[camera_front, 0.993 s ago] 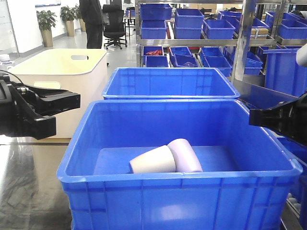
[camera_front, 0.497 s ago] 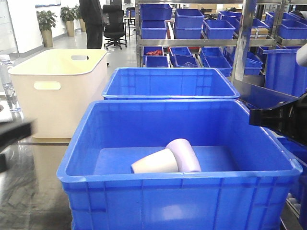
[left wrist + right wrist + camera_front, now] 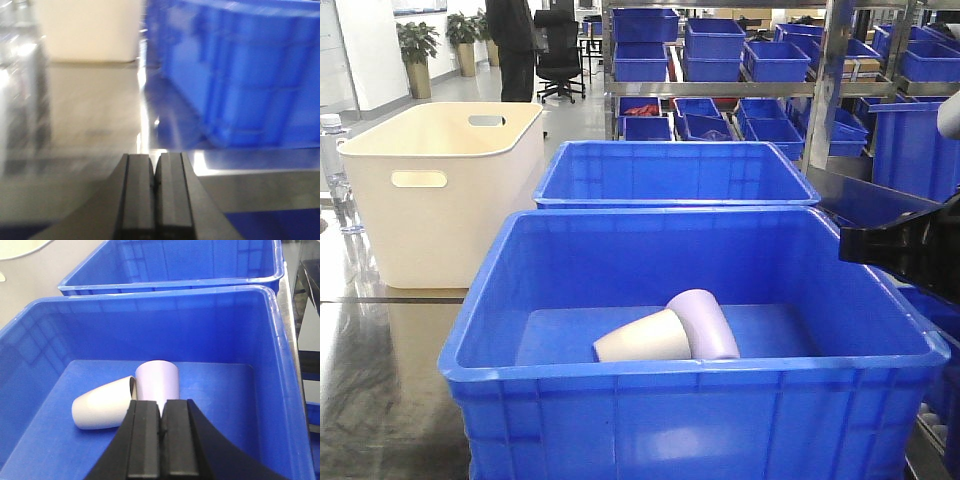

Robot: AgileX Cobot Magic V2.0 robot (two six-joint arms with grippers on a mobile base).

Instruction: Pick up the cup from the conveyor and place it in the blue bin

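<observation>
Nearest, the large rectangular bright blue plastic bin (image 3: 690, 400) holds two cups lying on their sides, touching: a cream plastic cup (image 3: 642, 338) and a pale lilac plastic cup (image 3: 705, 320). Above them the right gripper (image 3: 161, 427) hovers, fingers (image 3: 146, 440) pressed together, empty. Beside the bin, the left gripper (image 3: 155, 192) has its fingers closed too.

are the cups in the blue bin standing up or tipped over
Tipped over. Both the cream cup and the lilac cup lie on their sides on the floor of the blue bin, touching each other.
</observation>
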